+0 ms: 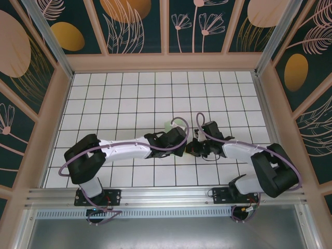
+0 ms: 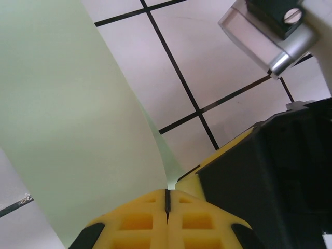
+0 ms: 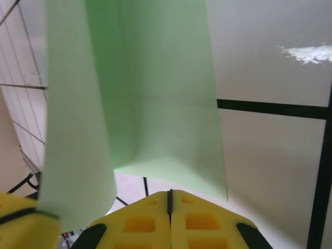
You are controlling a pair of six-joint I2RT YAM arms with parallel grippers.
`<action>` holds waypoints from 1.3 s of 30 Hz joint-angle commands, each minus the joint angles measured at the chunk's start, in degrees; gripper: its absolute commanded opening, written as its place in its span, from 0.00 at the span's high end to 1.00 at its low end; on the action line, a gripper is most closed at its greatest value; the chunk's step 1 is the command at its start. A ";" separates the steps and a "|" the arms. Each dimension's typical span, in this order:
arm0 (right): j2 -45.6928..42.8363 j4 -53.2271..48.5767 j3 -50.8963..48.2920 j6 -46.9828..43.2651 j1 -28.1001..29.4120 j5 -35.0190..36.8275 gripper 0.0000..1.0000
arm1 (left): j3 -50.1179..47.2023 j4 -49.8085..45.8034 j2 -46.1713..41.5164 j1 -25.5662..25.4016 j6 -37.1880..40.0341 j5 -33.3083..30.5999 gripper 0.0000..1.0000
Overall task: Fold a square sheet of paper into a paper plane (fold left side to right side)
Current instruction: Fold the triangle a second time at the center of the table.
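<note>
Left gripper [image 2: 167,199] and right gripper [image 3: 169,199], both clamped shut, apparently on the square sheet of paper [image 2: 67,129], should align edges before creasing.

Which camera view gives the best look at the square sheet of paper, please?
The right wrist view: the square sheet of paper shows its curl, a crease and its lower edge. The left wrist view gives one curved face; the top external view, a small corner between the arms.

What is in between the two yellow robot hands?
The pale green square sheet of paper. Both wrist views show it curling up at the shut tips of the left gripper and the right gripper.
</note>
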 commanded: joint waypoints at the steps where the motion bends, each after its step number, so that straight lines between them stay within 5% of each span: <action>1: 1.46 1.50 1.78 1.09 0.71 3.70 0.92 | -0.75 0.71 -1.52 0.31 -0.88 0.28 0.99; 39: 6.66 -4.38 2.04 -3.23 1.51 8.93 0.90 | -3.90 -1.11 2.01 7.44 8.95 2.82 0.94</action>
